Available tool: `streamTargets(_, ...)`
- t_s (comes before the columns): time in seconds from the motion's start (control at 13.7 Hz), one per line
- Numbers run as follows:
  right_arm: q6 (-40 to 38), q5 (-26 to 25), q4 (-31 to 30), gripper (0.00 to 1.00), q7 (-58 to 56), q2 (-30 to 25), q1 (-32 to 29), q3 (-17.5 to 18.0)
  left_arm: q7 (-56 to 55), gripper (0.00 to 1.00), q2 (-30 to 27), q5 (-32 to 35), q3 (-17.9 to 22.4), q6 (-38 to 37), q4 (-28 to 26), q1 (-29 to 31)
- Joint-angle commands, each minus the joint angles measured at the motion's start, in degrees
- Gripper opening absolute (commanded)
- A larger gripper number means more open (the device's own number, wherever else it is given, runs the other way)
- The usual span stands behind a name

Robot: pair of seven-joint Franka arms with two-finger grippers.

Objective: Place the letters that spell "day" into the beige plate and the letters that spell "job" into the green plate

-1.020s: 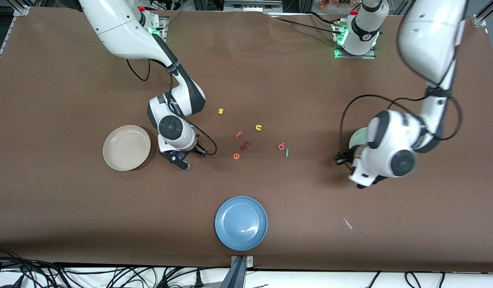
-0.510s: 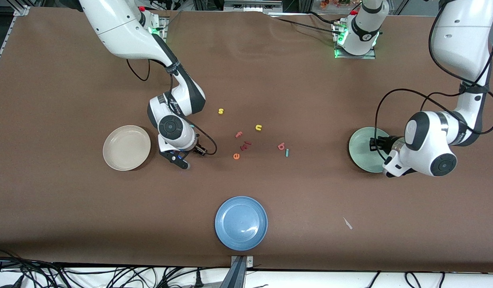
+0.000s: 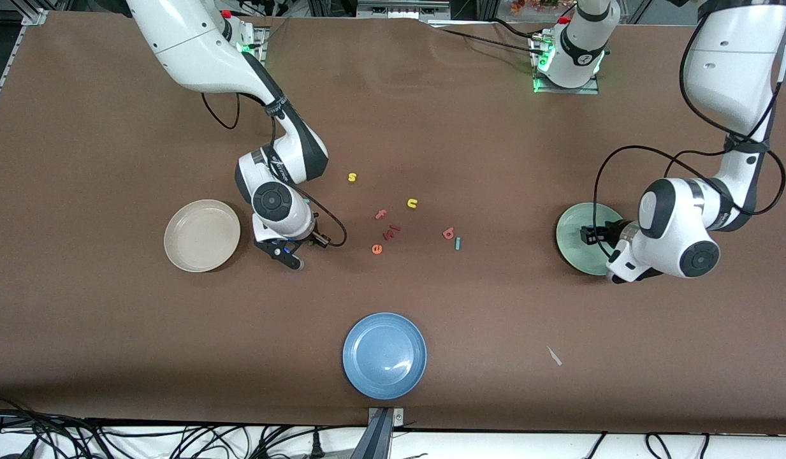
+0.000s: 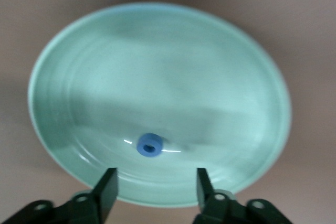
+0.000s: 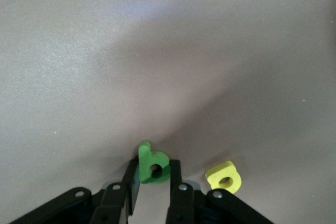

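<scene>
My left gripper (image 4: 156, 190) hangs open over the green plate (image 4: 94, 66), near its rim. The blue o (image 4: 150, 145) lies loose in the plate, clear of the fingers. In the front view this gripper (image 3: 588, 236) is over the green plate (image 3: 571, 224). My right gripper (image 5: 154, 176) is down at the table, shut on the dark green d (image 5: 152, 164), with the yellow a (image 5: 224, 176) on the table close beside it. The front view puts that gripper (image 3: 284, 252) beside the beige plate (image 3: 202, 235), which holds nothing. The salmon b (image 3: 449, 233) and teal j (image 3: 458, 243) lie mid-table.
Other letters are scattered mid-table: a yellow s (image 3: 352, 177), a yellow u (image 3: 412, 203), a pink f (image 3: 380, 215), a dark red piece (image 3: 391, 231) and an orange e (image 3: 377, 249). A blue plate (image 3: 384, 355) sits nearest the front camera. A pale scrap (image 3: 554, 356) lies toward the left arm's end.
The left arm swung over the green plate, then opened and dropped the blue o into it. The right gripper stayed in place and closed on the green d.
</scene>
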Motion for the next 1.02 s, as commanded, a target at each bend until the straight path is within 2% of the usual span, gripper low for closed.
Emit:
streamTargets(0.0, -0.05, -0.92, -1.26, 0.09, 0.51, -1.21, 0.2, -0.27, -8.16, 0.96, -3.02, -1.62, -5.13, 0.87, -0.22, -0.57)
streamTargets(0.22, -3.64, -1.19, -0.73, 0.09, -2.11, -5.33, 0.11, -0.8, -20.47, 0.94, -1.45, -1.63, -12.51, 11.47, 0.05, -2.06)
streamTargets(0.29, -5.23, -1.19, -0.73, 0.09, -5.09, -6.91, 0.02, -2.1, -23.2, 0.94, -0.91, -1.63, -13.14, 15.25, 0.04, -3.72)
streamTargets(0.44, -9.17, -1.1, -0.81, 0.09, -12.63, -9.37, -0.06, -5.09, -27.78, 0.92, 1.45, -1.11, -13.15, 20.72, 0.48, -8.64)
streamTargets(0.73, -13.06, -0.31, -1.95, 0.09, -27.23, -12.37, -0.24, -11.33, -32.63, 0.89, 5.59, -0.66, -12.53, 28.46, 0.83, -14.36)
streamTargets(0.8, -12.98, 0.04, -2.92, 0.09, -30.66, -12.72, -0.33, -13.09, -32.81, 0.87, 6.64, -0.66, -11.92, 29.17, 2.31, -15.68)
streamTargets(0.95, -11.06, 4.67, -6.24, 0.1, -37.78, -12.73, -0.68, -16.08, -32.9, 0.82, 8.4, -0.22, -10.86, 29.18, 3.82, -17.7)
